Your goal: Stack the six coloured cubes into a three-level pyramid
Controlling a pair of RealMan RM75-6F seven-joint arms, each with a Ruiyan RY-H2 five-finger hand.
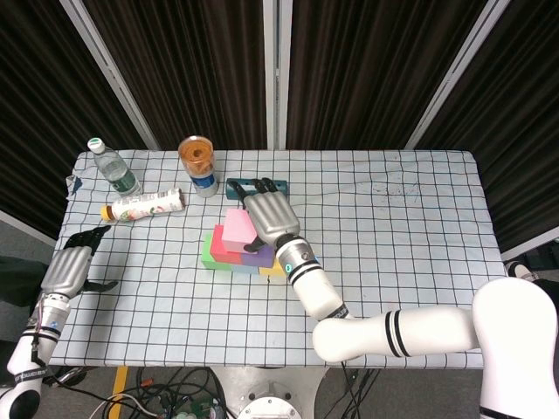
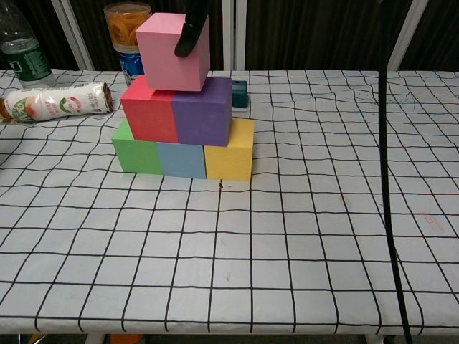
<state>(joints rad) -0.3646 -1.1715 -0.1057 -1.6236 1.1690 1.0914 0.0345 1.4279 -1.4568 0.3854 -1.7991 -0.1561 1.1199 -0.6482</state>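
Seating the pink cube on the red cube and purple cube | right hand pinches it, tilted | level it, centre over the seam, then let go gently | left hand idle, fingers loosely curled, grip unclear

The worktop is covered by a white cloth ruled with a black grid, slightly wrinkled toward its far right part. Behind it hang dark pleated curtains, crossed by pale slanting and upright frame bars. Below the near edge, a grey floor carries a tangle of cables. Light is even, with soft shadows.
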